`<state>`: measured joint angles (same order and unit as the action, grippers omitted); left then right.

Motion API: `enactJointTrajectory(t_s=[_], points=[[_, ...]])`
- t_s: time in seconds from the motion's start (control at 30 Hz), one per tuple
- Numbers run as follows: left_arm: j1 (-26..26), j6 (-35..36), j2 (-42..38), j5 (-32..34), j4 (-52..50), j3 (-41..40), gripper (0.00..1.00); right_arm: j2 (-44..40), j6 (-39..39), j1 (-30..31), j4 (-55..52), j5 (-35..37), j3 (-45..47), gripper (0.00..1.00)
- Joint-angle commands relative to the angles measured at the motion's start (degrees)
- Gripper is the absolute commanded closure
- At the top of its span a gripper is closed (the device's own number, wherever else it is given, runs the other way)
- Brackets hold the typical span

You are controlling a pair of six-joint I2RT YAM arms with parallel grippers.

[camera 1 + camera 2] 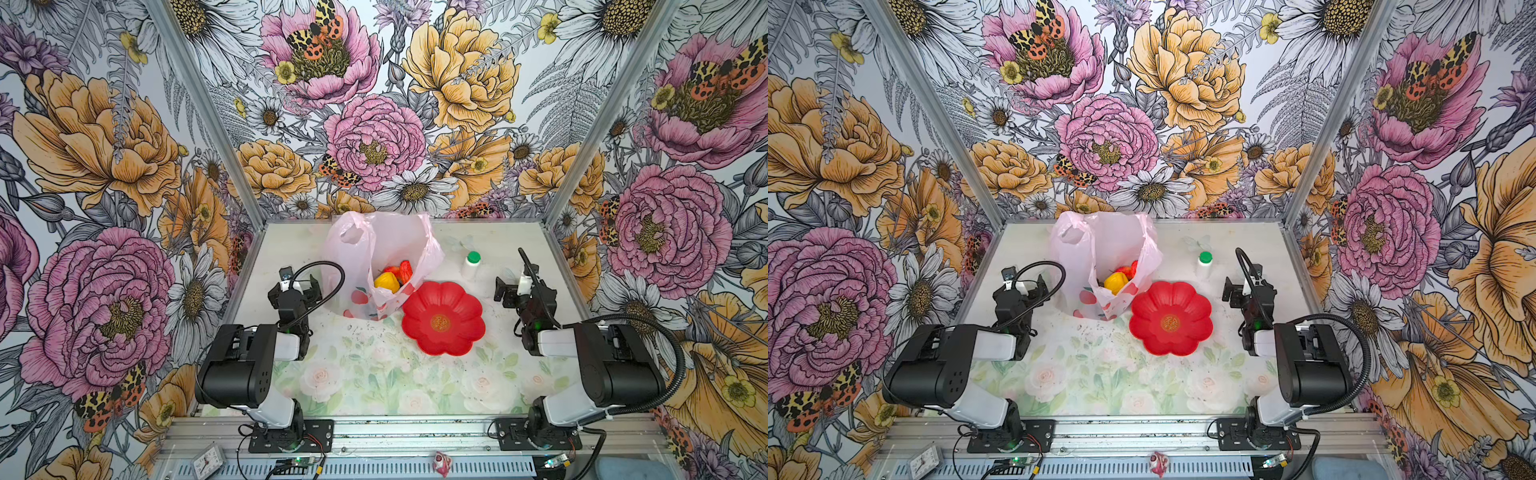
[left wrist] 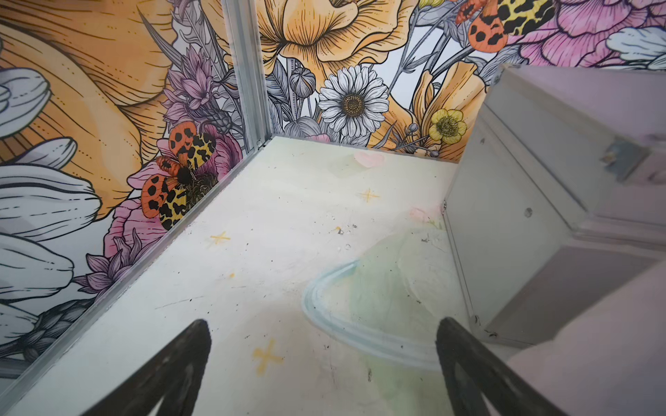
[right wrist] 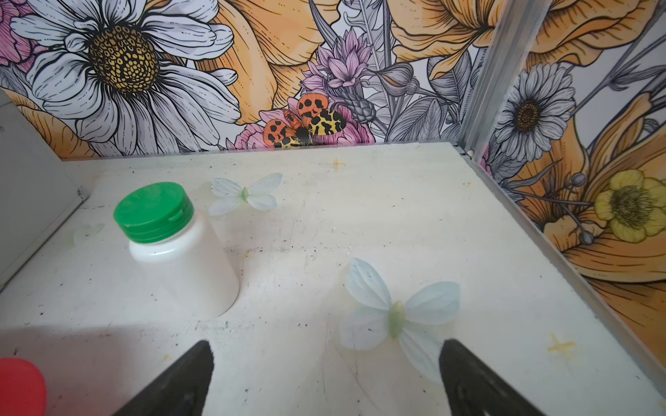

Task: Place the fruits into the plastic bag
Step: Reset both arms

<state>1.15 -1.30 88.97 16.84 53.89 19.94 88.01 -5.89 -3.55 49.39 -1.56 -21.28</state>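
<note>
The pale pink plastic bag (image 1: 376, 245) (image 1: 1104, 241) stands upright at the back middle of the table, its mouth open upward. Inside it lie fruits: a yellow one (image 1: 386, 281) (image 1: 1116, 282) and a red one (image 1: 406, 270) (image 1: 1133, 268); any others are hidden by the bag. My left gripper (image 1: 297, 286) (image 1: 1021, 286) (image 2: 322, 324) hovers open just left of the bag, nothing between its fingers. My right gripper (image 1: 509, 291) (image 1: 1235, 291) (image 3: 324, 345) is open and empty at the right, over bare table, well apart from the bag.
A red flower-shaped plate (image 1: 442, 318) (image 1: 1171, 318) lies empty in front of the bag on its right. A white bottle with a green cap (image 1: 471, 266) (image 1: 1204, 266) (image 3: 180, 252) stands behind the plate.
</note>
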Motion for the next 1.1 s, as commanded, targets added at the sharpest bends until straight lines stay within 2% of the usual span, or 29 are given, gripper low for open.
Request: enactJointTrajectory(t_s=[0.0,0.53,0.73,1.07], points=[[-0.31,0.11,-0.14,-1.54,1.98,0.67,0.01,0.06,0.72,0.30,0.17,1.21,-1.18,0.00],[-0.53,-0.02,-0.11,-2.06,1.88,0.63,0.01,0.06,0.99,0.72,-0.05,1.52,-1.35,0.01],[-2.45,-0.99,-0.21,-7.69,2.94,0.02,0.01,0.04,1.00,0.74,-0.03,1.56,-1.31,0.00],[-2.12,-0.85,-0.25,-7.17,2.70,0.18,0.01,0.10,1.13,0.92,-0.39,1.91,-1.52,0.00]])
